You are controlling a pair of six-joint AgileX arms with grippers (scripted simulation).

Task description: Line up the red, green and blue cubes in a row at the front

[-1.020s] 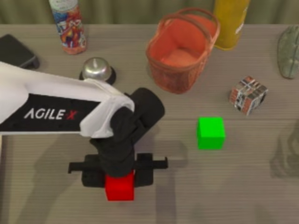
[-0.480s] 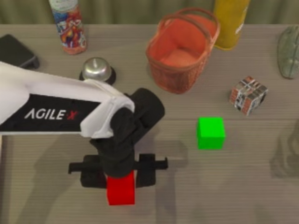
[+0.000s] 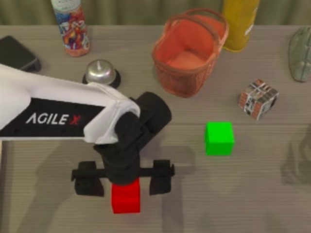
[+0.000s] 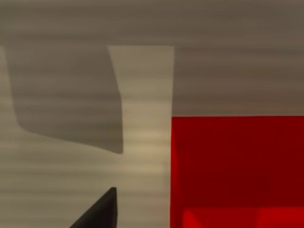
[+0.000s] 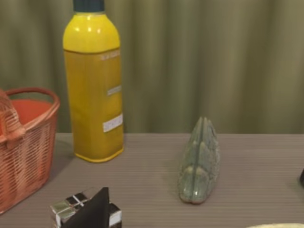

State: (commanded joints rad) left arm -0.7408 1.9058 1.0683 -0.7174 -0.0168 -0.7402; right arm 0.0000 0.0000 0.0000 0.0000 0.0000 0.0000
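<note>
While your left arm reaches in from the left side of the table, its left gripper (image 3: 125, 180) hangs over the red cube (image 3: 126, 196) near the front edge, left of centre. The fingers (image 3: 161, 176) are spread wide, one on each side of the cube and clear of its faces, so you are grasping nothing. In the left wrist view the red cube (image 4: 236, 171) sits flat on the table (image 4: 142, 85) with a bare strip of tabletop beside it and one dark fingertip (image 4: 97, 211) standing apart from it.

You will find the green cube (image 3: 219, 138) well to the right of the red one and farther back, alone on the table. The blue cube shows in none of the views.

Behind the green cube lies a patterned puzzle cube (image 3: 258, 98). Along the back stand a printed can (image 3: 70, 26), a silver bell (image 3: 101, 72), an orange basket (image 3: 190, 48) and a yellow bottle (image 3: 239, 22).

Your right gripper does not show in the top view, and I cannot tell its state from the right wrist view.
</note>
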